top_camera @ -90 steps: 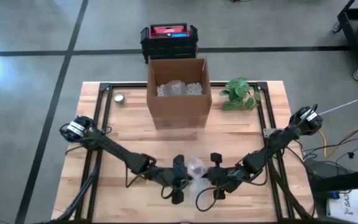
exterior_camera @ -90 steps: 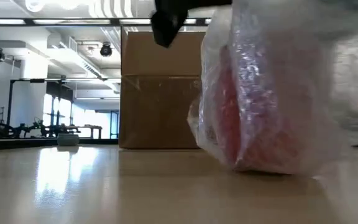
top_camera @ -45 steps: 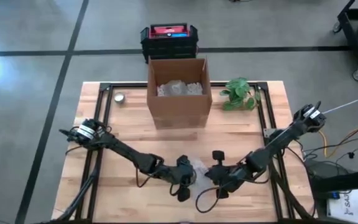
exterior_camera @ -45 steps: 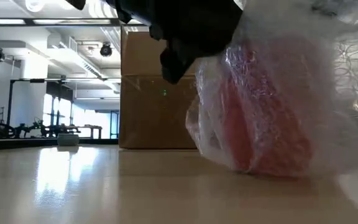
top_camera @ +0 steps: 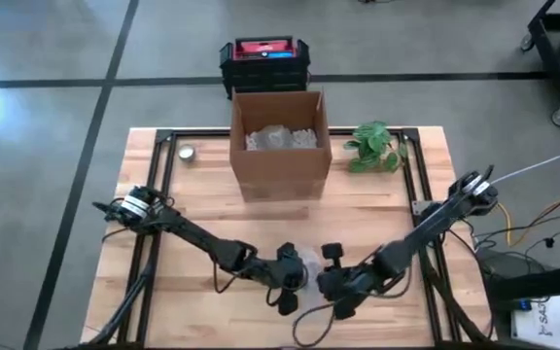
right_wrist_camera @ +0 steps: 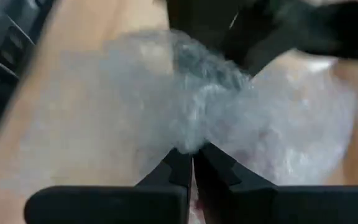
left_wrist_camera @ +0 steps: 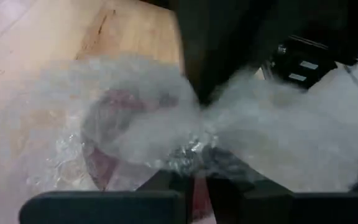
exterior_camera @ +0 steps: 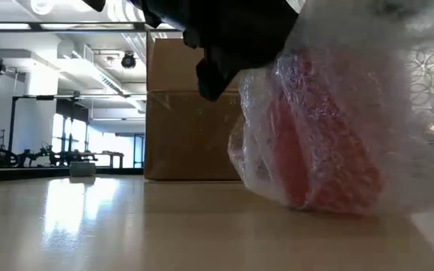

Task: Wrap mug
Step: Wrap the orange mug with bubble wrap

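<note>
Mug: we see the red mug [exterior_camera: 315, 143] on the worktop [top_camera: 212, 209] near its front edge, swathed in bubble wrap [exterior_camera: 398, 90].
Left hand: the left hand [left_wrist_camera: 194, 177] is pinched closed on a gathered fold — we judge to keep the sheet taut.
Right hand: the right hand [right_wrist_camera: 193, 163], opposite, is clamped on the wrap too.
Position: the mug sits between both hands — just ahead of each.
Backdrop: cardboard box [top_camera: 278, 146] behind.

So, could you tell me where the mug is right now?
High view: the mug, in bubble wrap, sits at the table's near-centre, between left gripper and right gripper.
</note>
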Action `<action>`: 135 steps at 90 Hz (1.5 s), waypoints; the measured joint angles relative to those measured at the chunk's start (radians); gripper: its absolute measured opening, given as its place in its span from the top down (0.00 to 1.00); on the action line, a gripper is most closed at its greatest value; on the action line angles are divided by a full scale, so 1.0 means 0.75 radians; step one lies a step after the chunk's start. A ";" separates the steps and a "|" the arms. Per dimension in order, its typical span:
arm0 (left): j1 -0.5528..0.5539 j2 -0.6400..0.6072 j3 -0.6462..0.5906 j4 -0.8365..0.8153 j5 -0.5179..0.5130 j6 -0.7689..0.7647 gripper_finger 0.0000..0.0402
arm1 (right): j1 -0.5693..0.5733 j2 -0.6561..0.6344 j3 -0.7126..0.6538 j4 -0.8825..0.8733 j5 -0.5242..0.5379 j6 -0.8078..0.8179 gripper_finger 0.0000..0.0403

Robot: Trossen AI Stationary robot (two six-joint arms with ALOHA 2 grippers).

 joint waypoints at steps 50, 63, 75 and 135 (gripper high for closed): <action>-0.028 -0.291 -0.010 -0.222 0.006 -0.004 0.94 | -0.072 0.089 0.004 0.053 -0.095 -0.024 1.00; -0.028 -0.245 -0.012 -0.166 0.001 0.012 0.94 | -0.071 0.089 0.018 0.049 -0.098 -0.035 1.00; -0.017 -0.121 -0.015 -0.043 0.002 -0.002 0.94 | -0.071 0.089 0.020 0.049 -0.097 -0.035 1.00; 0.002 0.025 -0.008 0.081 -0.002 -0.046 0.94 | -0.058 -0.138 0.152 -0.185 -0.123 -0.033 1.00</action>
